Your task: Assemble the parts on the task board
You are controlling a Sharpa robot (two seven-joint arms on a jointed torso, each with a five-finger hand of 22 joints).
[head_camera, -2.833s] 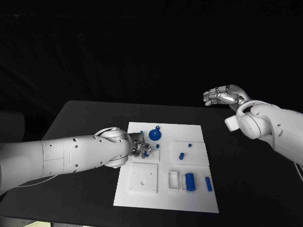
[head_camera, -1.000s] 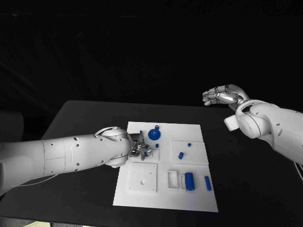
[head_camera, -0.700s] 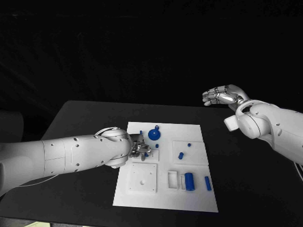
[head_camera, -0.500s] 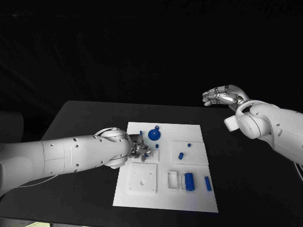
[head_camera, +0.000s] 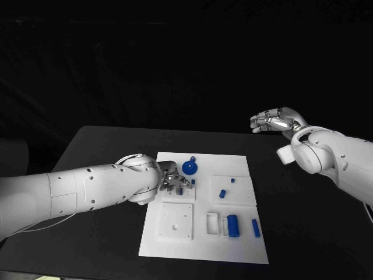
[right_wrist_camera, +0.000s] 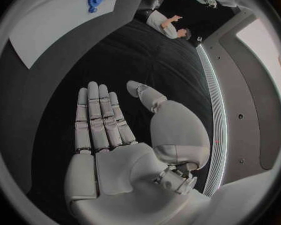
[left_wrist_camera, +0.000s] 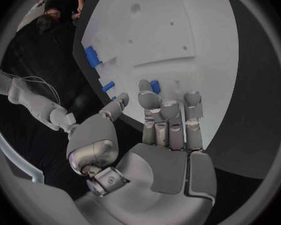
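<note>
The white task board (head_camera: 205, 248) lies in the middle of the black table. My left hand (head_camera: 171, 181) hovers low over its left part with fingers partly curled and thumb apart, holding nothing. A small blue piece (left_wrist_camera: 154, 86) lies on the board (left_wrist_camera: 178, 30) just past the fingertips (left_wrist_camera: 148, 101). A round blue part (head_camera: 190, 169) sits near the board's far edge. Toward the near right are a blue cylinder (head_camera: 233, 224) and a blue bar (head_camera: 255, 227). My right hand (head_camera: 275, 121) is raised beyond the table's right rear, flat and empty (right_wrist_camera: 109, 135).
A raised white square block with a hole (head_camera: 176, 220) and a white slot holder (head_camera: 213, 223) sit on the board's near half. Two small blue pieces (head_camera: 222, 193) lie on a raised square at the right. Bare black table (head_camera: 102, 151) surrounds the board.
The left hand has crept slightly toward the board's far edge, staying over the same left part. The right hand has kept its raised place.
</note>
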